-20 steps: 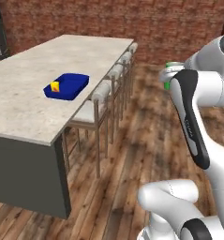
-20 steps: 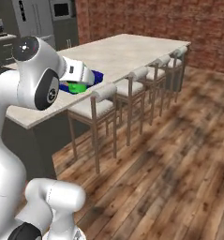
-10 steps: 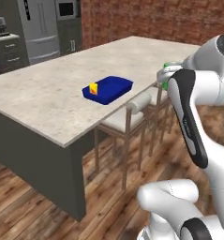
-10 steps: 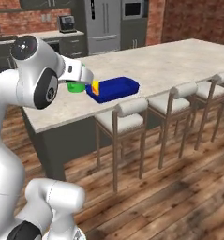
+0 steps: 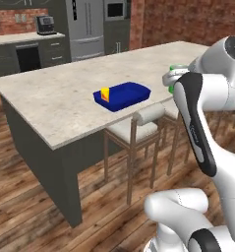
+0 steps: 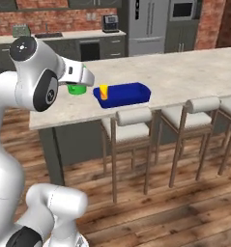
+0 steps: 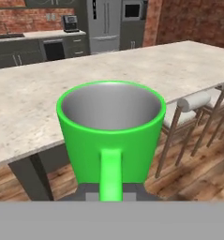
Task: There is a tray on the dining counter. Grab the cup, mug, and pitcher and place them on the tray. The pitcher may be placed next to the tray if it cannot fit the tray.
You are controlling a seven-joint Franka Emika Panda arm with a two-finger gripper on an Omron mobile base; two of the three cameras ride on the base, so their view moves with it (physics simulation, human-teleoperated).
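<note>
My tool [image 7: 111, 194] was closed on the green mug [image 7: 111, 131], gripping it by its loop handle, which ran straight down toward me in the hand view with the mug's open, grey-lined mouth tipped up and empty. I held the mug [image 6: 77, 89] in the air just off the near edge of the dining counter [image 5: 65, 96], not resting on the stone. On the counter lay the blue tray [image 5: 129, 93], flat and close to the edge by the stools, and the yellow cup [image 5: 105, 94] stood upright inside it at one end. From the right base view the mug hung beside the tray [image 6: 129, 93], apart from it, near the cup [image 6: 104, 91]. Pale-seated stools [image 6: 128, 120] lined the counter's side.
</note>
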